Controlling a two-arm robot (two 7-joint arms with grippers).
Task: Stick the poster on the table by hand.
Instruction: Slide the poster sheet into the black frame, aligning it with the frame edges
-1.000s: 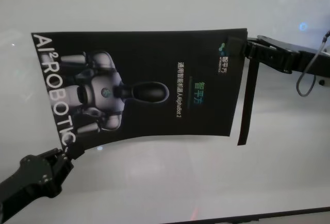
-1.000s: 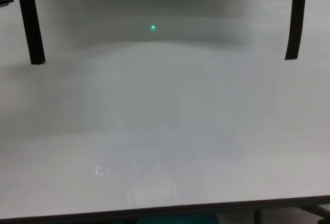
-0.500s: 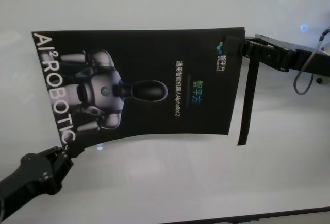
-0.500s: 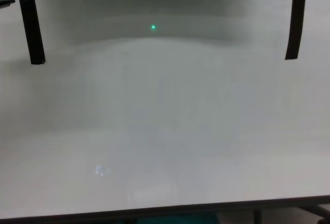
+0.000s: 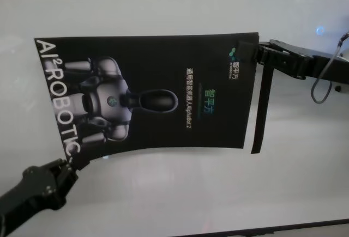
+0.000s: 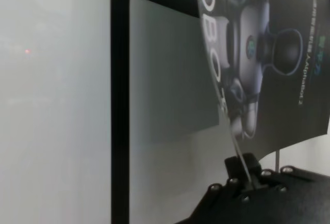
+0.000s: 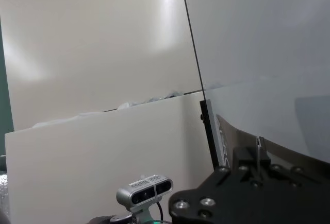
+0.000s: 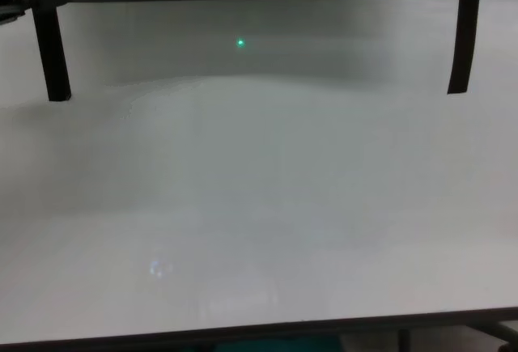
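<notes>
Poster (image 5: 158, 92) held above worktop (image 5: 180, 193): left pincer (image 5: 68, 164) clenched on near-left corner, right pincer (image 5: 255, 53) clenched on far-right corner, black strip (image 5: 260, 111) fixed on worktop there

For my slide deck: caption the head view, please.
Left end effector and right end effector hold the poster by opposite corners above the table.

You are looking at bare table (image 8: 267, 206) lying open beneath the lifted poster (image 5: 163, 92), while two black strips (image 8: 50, 40) (image 8: 461, 32) are lying fixed on the table at either side.
</notes>
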